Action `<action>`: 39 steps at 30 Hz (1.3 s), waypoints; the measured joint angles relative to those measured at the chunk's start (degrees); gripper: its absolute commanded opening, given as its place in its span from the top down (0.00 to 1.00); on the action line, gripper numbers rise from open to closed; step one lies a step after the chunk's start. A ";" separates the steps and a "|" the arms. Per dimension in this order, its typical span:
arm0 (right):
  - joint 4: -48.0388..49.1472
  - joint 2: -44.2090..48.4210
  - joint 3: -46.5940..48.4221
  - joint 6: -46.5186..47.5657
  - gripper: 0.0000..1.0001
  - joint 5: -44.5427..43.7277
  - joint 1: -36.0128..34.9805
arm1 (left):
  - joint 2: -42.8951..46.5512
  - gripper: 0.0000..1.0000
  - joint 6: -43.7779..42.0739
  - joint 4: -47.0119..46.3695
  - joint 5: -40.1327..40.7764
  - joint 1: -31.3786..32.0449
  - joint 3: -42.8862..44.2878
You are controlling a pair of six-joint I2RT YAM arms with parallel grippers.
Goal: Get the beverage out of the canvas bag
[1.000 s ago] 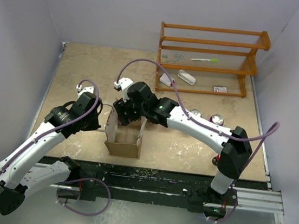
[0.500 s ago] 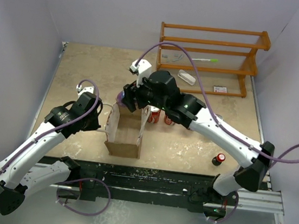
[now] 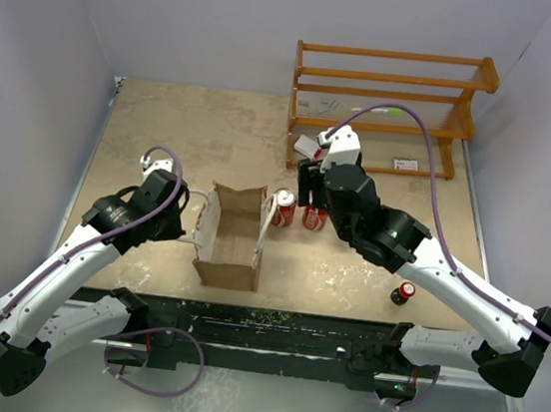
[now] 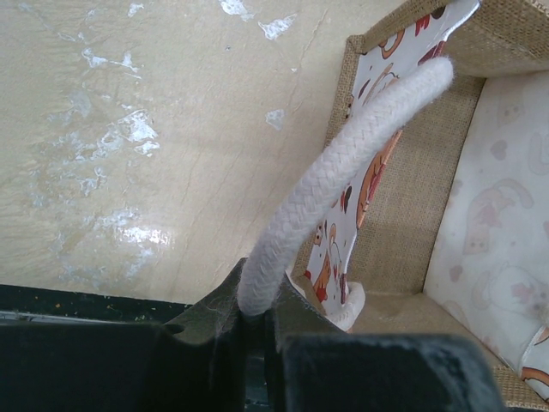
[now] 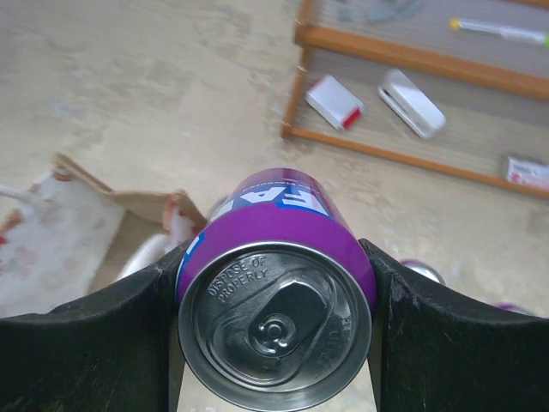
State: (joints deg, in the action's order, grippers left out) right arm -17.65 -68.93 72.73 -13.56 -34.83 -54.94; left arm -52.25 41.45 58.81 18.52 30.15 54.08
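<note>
A beige speckled table (image 3: 163,142) is seen from above, with two robot arms reaching in from its near edge. A tan-brown rectangular canvas bag (image 3: 225,272) stands upright near the front centre of the table, its mouth open and its inner lining printed with pale cartoon shapes.

The left gripper (image 3: 182,217) is placed just beside the bag's left wall. In the left wrist view its black fingers are pressed together on a white braided rope handle (image 4: 343,172), which arches from the pinch up to the bag's rim.

The right gripper (image 5: 274,322) is clamped on a purple aluminium drink can (image 5: 279,219). The can is held upright between the two black fingers (image 5: 111,343), with its silver lid and pull tab facing the wrist camera. The can is outside the bag and raised above the table, with the bag lying below and to the left in that view. From above, this gripper is seen to the right of the bag, in front of an orange wooden rack (image 3: 392,80) at the back right of the table.

Two red drink cans (image 3: 283,209) stand on the table just right of the bag. A small dark bottle with a red cap (image 3: 404,292) stands further right, well apart from them.
</note>
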 measured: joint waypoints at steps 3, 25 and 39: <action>-2.99 0.66 -2.08 -3.39 1.00 -2.95 0.83 | 0.37 1.00 0.11 0.15 0.20 0.00 0.00; 2.27 1.40 -28.63 -12.35 1.00 10.27 4.63 | 5.18 0.40 -1.79 -1.53 -2.38 0.00 0.00; 6.27 -3.13 -31.80 -19.89 0.96 8.79 4.59 | 6.82 0.01 -5.14 -2.89 -4.42 0.00 3.23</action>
State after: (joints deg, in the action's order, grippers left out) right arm -11.38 -72.05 40.93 -33.45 -26.04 -50.35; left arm -45.43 36.32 55.92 14.11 30.15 57.32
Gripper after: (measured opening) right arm 0.691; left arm 0.989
